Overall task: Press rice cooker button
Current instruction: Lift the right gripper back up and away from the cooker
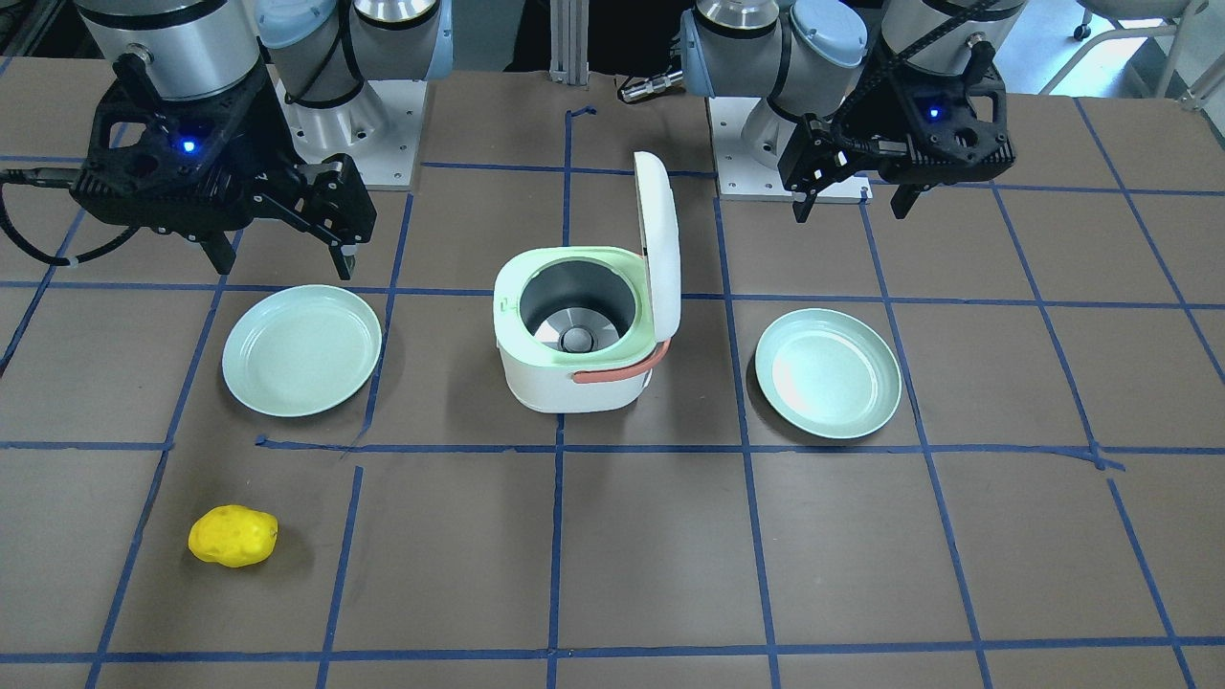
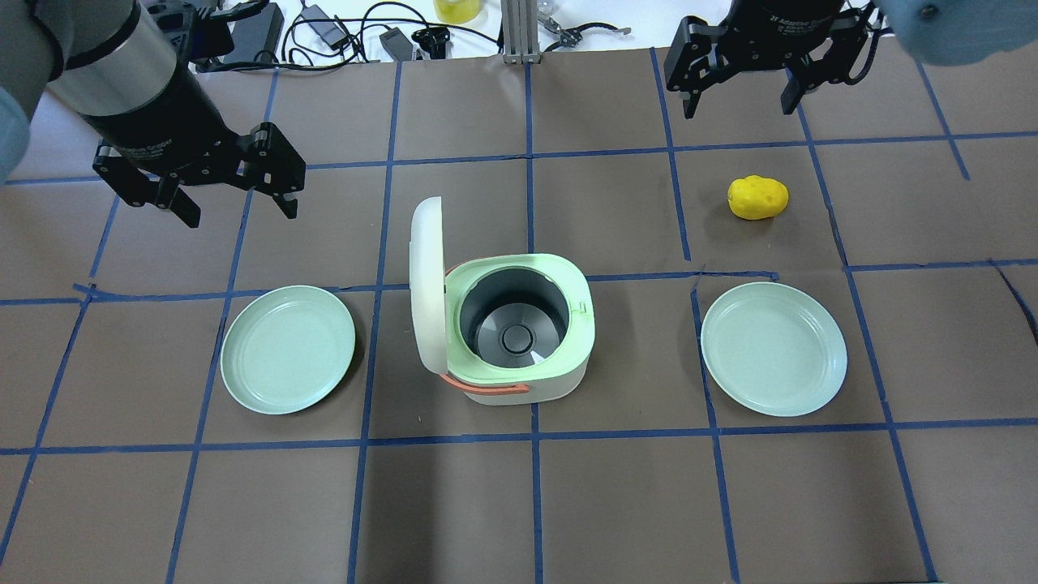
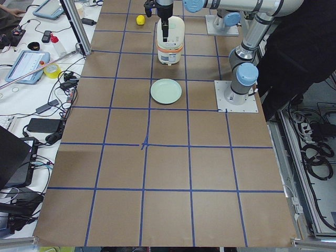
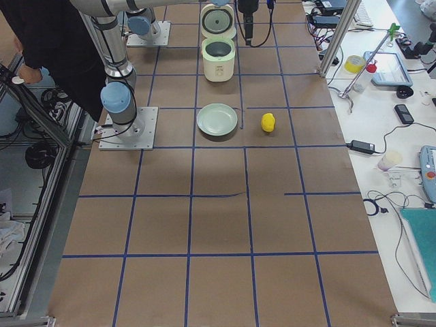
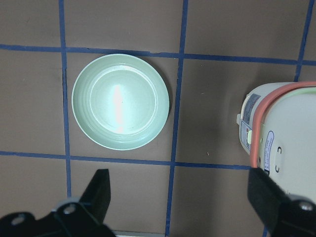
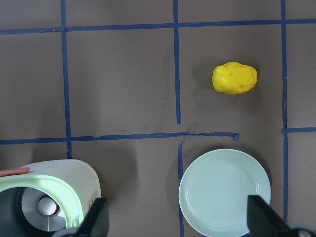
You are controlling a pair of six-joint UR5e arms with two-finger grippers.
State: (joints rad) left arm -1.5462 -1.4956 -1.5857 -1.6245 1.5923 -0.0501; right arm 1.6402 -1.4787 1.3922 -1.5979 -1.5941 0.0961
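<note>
White rice cooker (image 2: pixel 574 341) sits mid-table, lid (image 2: pixel 427 284) standing open, so the press looks done; seen from overhead, left tool (image 2: pixel 239 209) at its 10 o'clock and right tool (image 2: pixel 742 105) at 1 o'clock hover spread, empty.

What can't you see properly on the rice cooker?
- White rice cooker with green rim: left wrist view cuts it at the right edge, right wrist view at the bottom edge.
- Its side label: print too small to read.
- Exterior left: left gripper covers its middle.
</note>
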